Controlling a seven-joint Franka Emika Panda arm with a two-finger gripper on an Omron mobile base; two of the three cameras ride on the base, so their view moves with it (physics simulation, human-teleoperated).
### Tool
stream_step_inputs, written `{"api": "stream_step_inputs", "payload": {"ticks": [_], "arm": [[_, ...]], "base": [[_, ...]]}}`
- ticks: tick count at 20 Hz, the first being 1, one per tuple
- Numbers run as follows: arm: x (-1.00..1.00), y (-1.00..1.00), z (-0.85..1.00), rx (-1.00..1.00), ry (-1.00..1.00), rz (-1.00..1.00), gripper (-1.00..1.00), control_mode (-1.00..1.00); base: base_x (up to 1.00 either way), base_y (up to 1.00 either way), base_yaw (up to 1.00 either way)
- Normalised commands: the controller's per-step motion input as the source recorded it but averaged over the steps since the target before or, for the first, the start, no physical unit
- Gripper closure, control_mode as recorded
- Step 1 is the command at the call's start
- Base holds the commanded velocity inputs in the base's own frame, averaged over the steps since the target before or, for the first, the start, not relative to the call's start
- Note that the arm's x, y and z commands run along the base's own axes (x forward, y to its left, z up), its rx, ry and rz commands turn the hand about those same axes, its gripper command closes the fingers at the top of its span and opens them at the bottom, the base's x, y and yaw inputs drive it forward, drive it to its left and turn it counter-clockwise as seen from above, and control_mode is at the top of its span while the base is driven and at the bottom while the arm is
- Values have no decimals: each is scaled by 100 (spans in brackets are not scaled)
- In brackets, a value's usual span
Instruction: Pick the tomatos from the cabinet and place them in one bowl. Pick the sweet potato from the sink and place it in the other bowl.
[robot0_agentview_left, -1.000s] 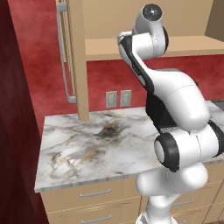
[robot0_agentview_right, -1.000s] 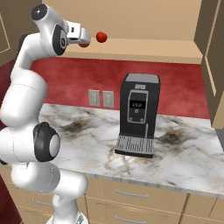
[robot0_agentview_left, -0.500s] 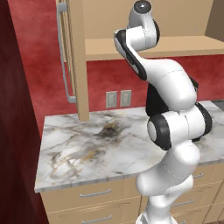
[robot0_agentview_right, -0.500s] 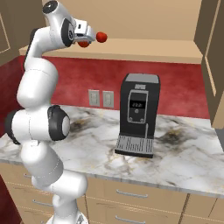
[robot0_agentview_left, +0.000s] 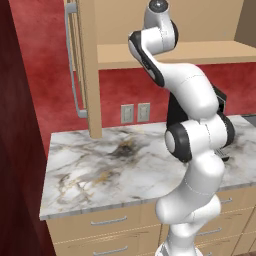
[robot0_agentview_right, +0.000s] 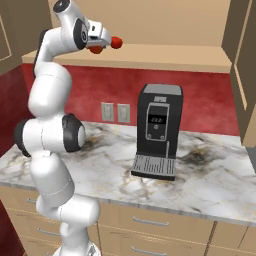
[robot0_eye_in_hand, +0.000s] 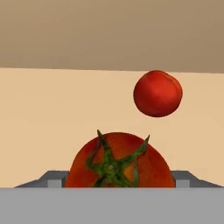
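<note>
Now, step: taking a tomato off the cabinet shelf (robot0_agentview_right: 165, 52)
Gripper: gripper (robot0_agentview_right: 102, 44) raised at the shelf's left end; the jaws stand either side of the near tomato (robot0_eye_in_hand: 117, 161), partly drawn in; whether they bear on it I cannot tell
Tomatoes: near tomato between the fingers, stem toward the camera; far tomato (robot0_eye_in_hand: 157, 93) deeper on the shelf, apart from the first
Advice: I would squeeze gently and squarely across the middle; round glossy skin may slip; lift slightly, then draw straight back, clear of the shelf edge and the far tomato
Surface: marble counter (robot0_agentview_left: 115, 170) below; coffee machine (robot0_agentview_right: 157, 131) on it; drawers beneath
Room: red wall; cabinet door (robot0_agentview_left: 89, 65) open at left
</note>
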Motion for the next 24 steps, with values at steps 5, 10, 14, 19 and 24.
{"api": "stream_step_inputs", "payload": {"ticks": [5,10,14,19,24], "arm": [[0,0,-2,0,0,0,100,-100],[-55,0,0,0,-3,-6,100,-100],[-80,0,0,0,-1,-8,100,-100],[-100,-23,0,3,-2,-2,100,-100],[-100,-32,-9,1,0,0,100,-100]], "base": [[0,0,0],[0,0,0],[0,0,0],[0,0,0],[0,0,0]]}}
